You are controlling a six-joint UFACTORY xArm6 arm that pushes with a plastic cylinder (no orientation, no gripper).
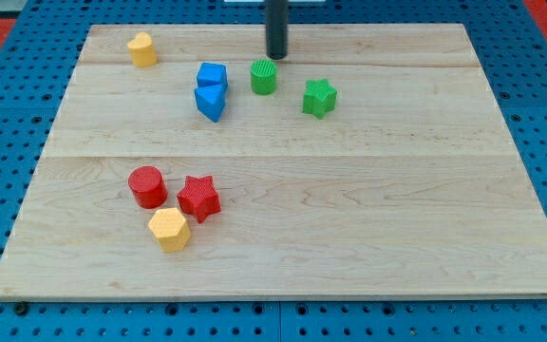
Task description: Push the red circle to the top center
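The red circle (pixel 147 186) stands on the wooden board at the lower left, with a red star (pixel 198 198) close to its right side and a yellow hexagon (pixel 169 229) just below them. My tip (pixel 276 56) is at the view's top centre, far from the red circle, just above a green cylinder (pixel 264 77).
A blue cube (pixel 212 75) and a blue triangle (pixel 211 102) sit left of the green cylinder. A green star (pixel 319 97) lies to its right. A yellow block (pixel 141 49) stands at the top left. The wooden board (pixel 349 218) lies on a blue pegboard.
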